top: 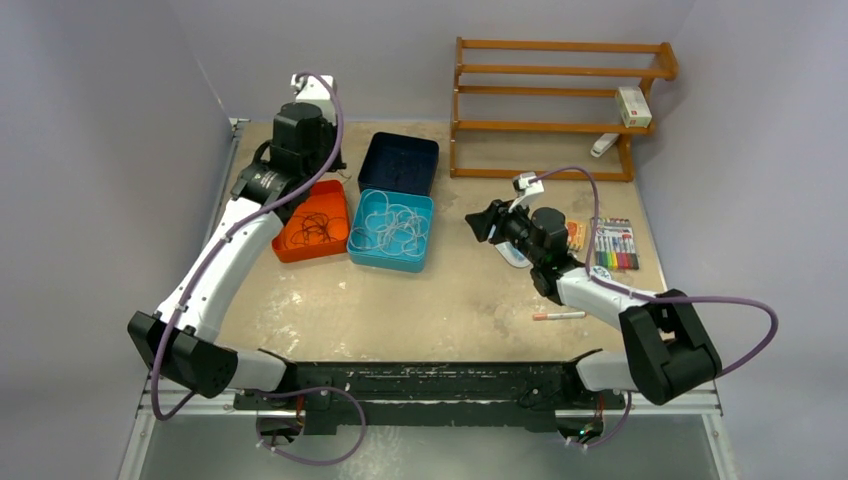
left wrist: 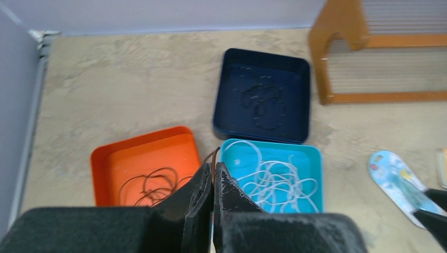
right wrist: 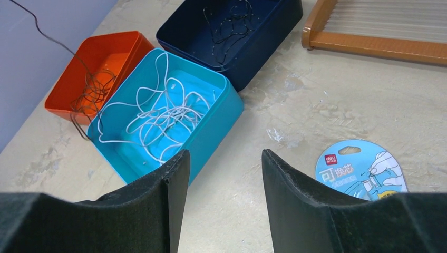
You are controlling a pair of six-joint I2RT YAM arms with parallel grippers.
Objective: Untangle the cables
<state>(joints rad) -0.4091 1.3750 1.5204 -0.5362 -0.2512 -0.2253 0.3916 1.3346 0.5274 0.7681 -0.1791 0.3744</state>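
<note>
Overhead view of a beige desk (top: 450, 300) with two robot arms mounted at its near edge. Three shallow trays sit together in the left half, toward the far edge. The orange tray (top: 300, 250) is nearest the left edge and holds thin brown cables (left wrist: 150, 187) in loose loops. Touching its right side, the teal tray (right wrist: 211, 124) holds a tangle of white cables (right wrist: 163, 113). Just behind the teal one, the dark blue tray (right wrist: 263, 58) holds black cables (right wrist: 229, 26).

The left claw (left wrist: 213, 169) hangs above the gap between the orange and teal trays, pressed shut on one brown strand (right wrist: 52, 37) that runs taut up out of the orange tray. Another brown loop droops over that tray's right wall.

The right claw (right wrist: 225, 155) hovers over bare desk just right of the teal tray, jaws parted about halfway and holding nothing.

A blue card packet (right wrist: 361, 168) lies flat beside the right claw. A wooden rack (top: 560, 70) stands in the far right corner with a small white box (top: 633, 105) on a shelf. A set of coloured markers (top: 615, 245) lies along the right edge, and a single pen (top: 558, 315) lies nearer the arm bases.
</note>
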